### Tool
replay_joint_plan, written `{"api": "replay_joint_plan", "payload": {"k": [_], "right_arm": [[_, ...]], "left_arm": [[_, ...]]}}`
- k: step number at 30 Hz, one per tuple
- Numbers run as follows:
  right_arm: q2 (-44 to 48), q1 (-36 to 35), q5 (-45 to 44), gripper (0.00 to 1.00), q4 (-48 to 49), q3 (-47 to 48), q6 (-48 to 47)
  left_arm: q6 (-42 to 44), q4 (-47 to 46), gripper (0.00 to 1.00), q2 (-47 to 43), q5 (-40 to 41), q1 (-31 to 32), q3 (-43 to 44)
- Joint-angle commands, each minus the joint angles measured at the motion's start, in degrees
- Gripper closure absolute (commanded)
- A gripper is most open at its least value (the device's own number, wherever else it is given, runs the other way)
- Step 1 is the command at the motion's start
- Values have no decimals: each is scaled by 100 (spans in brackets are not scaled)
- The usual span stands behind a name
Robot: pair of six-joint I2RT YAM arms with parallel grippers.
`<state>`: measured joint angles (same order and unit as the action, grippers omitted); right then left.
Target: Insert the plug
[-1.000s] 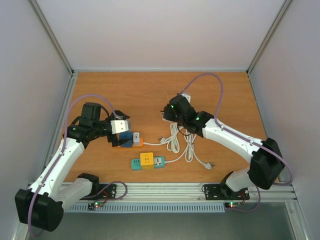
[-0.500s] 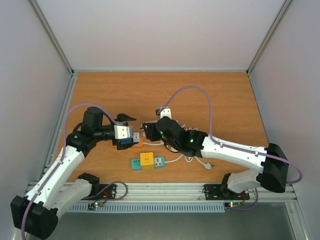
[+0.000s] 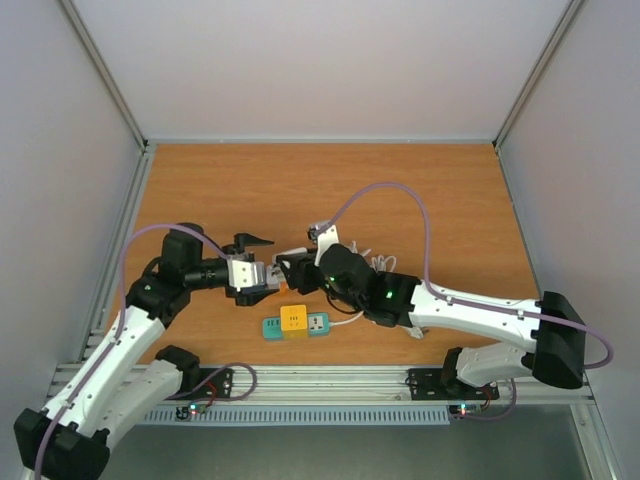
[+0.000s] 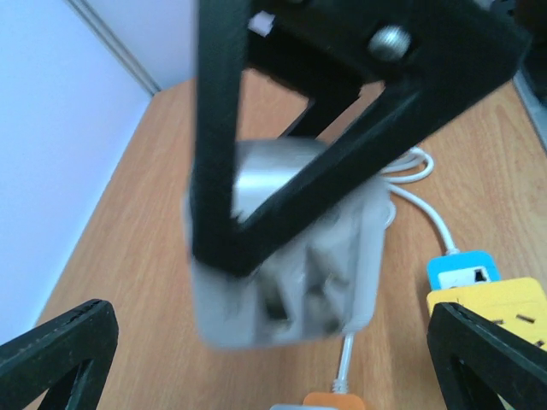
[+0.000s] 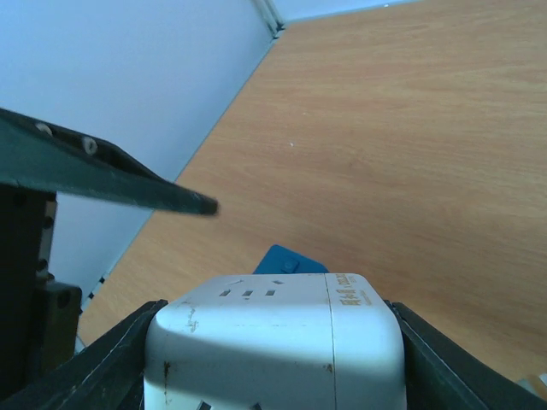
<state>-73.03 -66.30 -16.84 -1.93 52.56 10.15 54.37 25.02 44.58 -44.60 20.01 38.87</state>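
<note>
While right fingers clamp white plug block from both sides, you see left fingers spread wide, one tip either side of block, neither touching it. Block sits between both pairs of fingers, held off bench, pronged face toward left wrist. Power strip, green with yellow section, lies flat on bench, just beside left fingers' right-hand tip, apart from block. Blue piece shows just beyond right fingers.
</note>
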Motion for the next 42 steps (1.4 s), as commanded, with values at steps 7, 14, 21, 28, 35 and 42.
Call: {"api": "replay_joint_plan", "payload": {"k": [7, 14, 21, 28, 35, 42], "right_arm": [[-687, -275, -520, 78, -83, 828, 108], [-899, -310, -476, 78, -219, 1006, 317], [-710, -292, -99, 33, -280, 989, 589], [703, 503, 2151, 11, 516, -157, 1289], [1650, 680, 2915, 1, 571, -636, 858], [2220, 680, 2882, 1, 1081, -1051, -1139]], "left_arm": [[-369, -599, 0, 407, 578, 412, -33], [-715, -864, 25, 588, 704, 425, 54], [-989, -1289, 83, 701, 559, 425, 24], [-1952, -2044, 90, 563, -376, 390, 81], [-3250, -2913, 90, 482, -1501, 368, 149], [-4387, -3224, 90, 486, -2309, 246, 361]]}}
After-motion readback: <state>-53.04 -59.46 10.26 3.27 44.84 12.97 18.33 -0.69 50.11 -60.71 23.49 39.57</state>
